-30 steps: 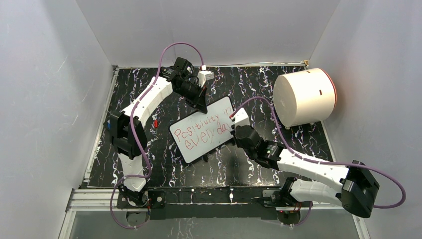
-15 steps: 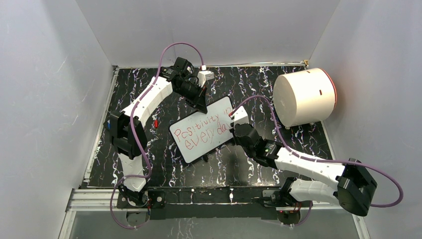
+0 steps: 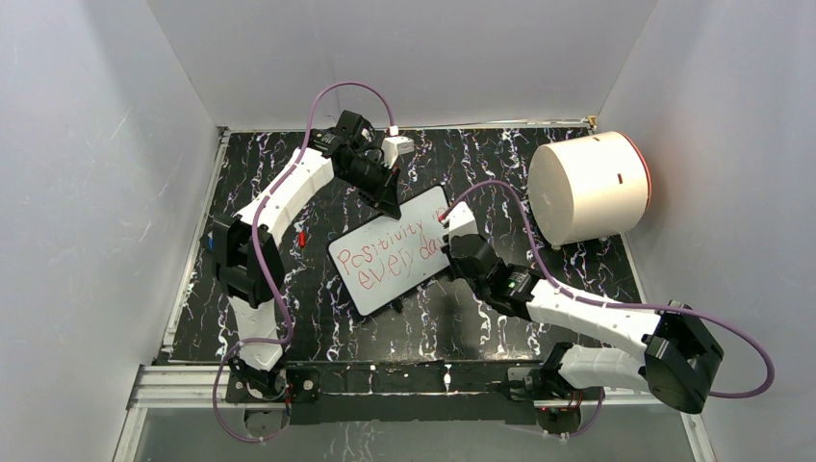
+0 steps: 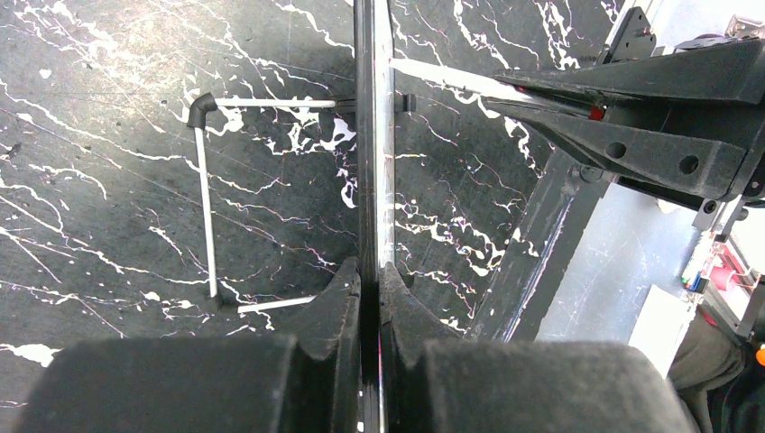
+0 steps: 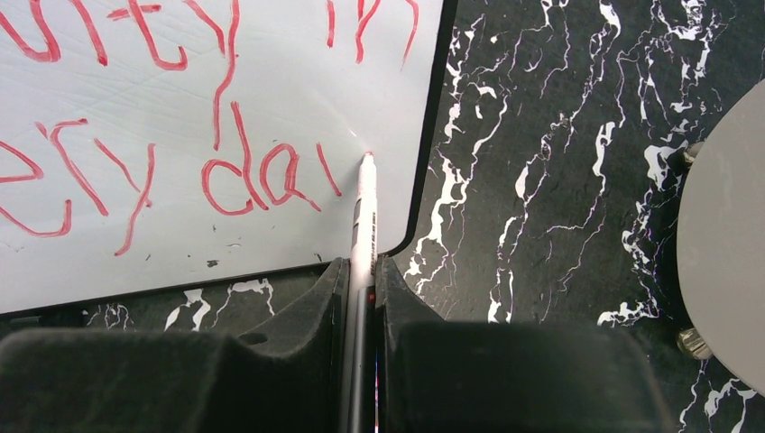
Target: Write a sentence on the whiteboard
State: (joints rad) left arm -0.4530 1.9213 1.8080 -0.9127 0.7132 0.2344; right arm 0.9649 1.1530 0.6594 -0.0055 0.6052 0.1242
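Observation:
The whiteboard (image 3: 380,279) stands tilted at mid-table, edge-on in the left wrist view (image 4: 373,135). The sentence (image 3: 390,252) is red handwriting in two lines, "Positivity in" over "every da" (image 5: 244,176). My left gripper (image 3: 390,204) (image 4: 371,271) is shut on the board's top edge. My right gripper (image 3: 448,243) (image 5: 361,263) is shut on a white marker (image 5: 364,216). Its red tip rests on the board just right of the "da", close to the board's lower right corner.
A big white cylinder (image 3: 587,188) (image 5: 722,207) lies at the back right, near my right arm. A small red piece (image 3: 301,238) lies on the black marbled table left of the board. The board's wire stand (image 4: 206,198) props it from behind. White walls enclose three sides.
My right gripper with the marker has shifted slightly left and up along the board's right edge, its arm following. The left gripper and the board have not moved.

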